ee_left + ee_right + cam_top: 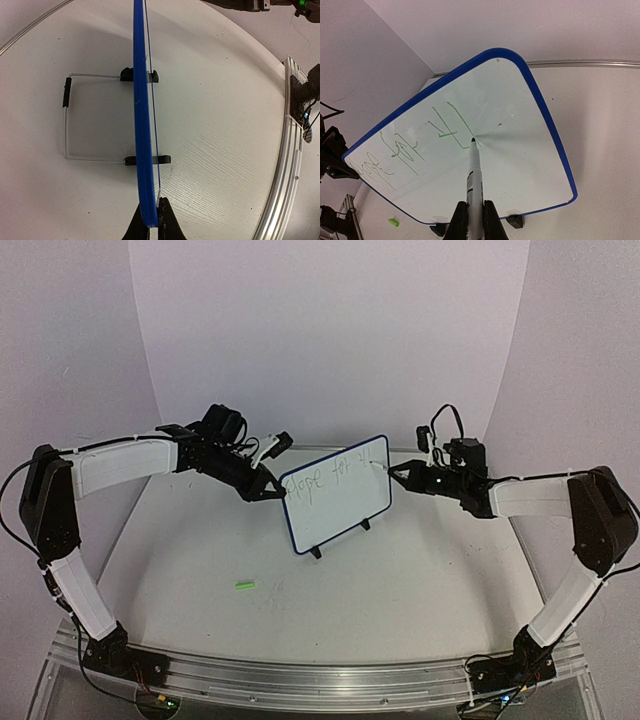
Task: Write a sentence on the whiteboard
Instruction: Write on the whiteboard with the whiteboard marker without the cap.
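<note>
The whiteboard point(335, 493) stands upright on its wire stand mid-table, blue-rimmed, with green handwriting across it. My left gripper point(277, 491) is shut on the board's left edge; in the left wrist view the blue rim point(142, 125) runs edge-on into the black fingertips point(166, 220). From the right, my right gripper point(393, 471) is shut on a white marker point(474, 182). The marker's dark tip point(472, 143) touches the whiteboard point(520, 150) just right of the last green stroke. The wire stand point(65, 120) and its black feet point(149, 160) rest on the table.
A small green marker cap point(244, 585) lies on the table in front of the board, left of centre. An aluminium rail point(320, 680) runs along the near edge between the two arm bases. White curved backdrop walls enclose the table.
</note>
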{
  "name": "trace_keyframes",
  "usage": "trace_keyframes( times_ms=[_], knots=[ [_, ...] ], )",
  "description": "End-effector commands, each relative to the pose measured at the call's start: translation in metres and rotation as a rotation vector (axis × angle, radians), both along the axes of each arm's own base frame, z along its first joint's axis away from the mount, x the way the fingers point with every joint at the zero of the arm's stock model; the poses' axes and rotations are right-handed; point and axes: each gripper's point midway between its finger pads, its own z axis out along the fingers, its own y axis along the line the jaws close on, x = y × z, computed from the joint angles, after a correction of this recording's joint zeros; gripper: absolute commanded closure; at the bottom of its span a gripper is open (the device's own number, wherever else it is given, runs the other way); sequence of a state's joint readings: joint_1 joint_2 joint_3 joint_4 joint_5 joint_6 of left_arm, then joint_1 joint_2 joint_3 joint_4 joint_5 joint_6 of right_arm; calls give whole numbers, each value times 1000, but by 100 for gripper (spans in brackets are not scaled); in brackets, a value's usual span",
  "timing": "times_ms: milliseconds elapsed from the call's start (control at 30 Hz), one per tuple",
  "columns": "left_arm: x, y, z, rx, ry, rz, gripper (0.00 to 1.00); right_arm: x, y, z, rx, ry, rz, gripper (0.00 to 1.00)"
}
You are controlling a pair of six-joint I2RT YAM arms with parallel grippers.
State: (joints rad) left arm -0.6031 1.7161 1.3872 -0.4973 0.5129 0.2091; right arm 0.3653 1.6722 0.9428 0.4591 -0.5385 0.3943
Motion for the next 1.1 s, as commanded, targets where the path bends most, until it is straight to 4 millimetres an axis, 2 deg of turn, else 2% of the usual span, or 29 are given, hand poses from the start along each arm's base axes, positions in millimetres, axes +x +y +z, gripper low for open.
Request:
trace_keyframes(
  times_ms=[0,1067],
  knots=[
    [-2,7,-22,81,31,5,100,8,4,38,30,-97,0,100],
    [-3,8,-21,81,29,4,100,20,-1,30,14,-80,-60,100]
  ],
)
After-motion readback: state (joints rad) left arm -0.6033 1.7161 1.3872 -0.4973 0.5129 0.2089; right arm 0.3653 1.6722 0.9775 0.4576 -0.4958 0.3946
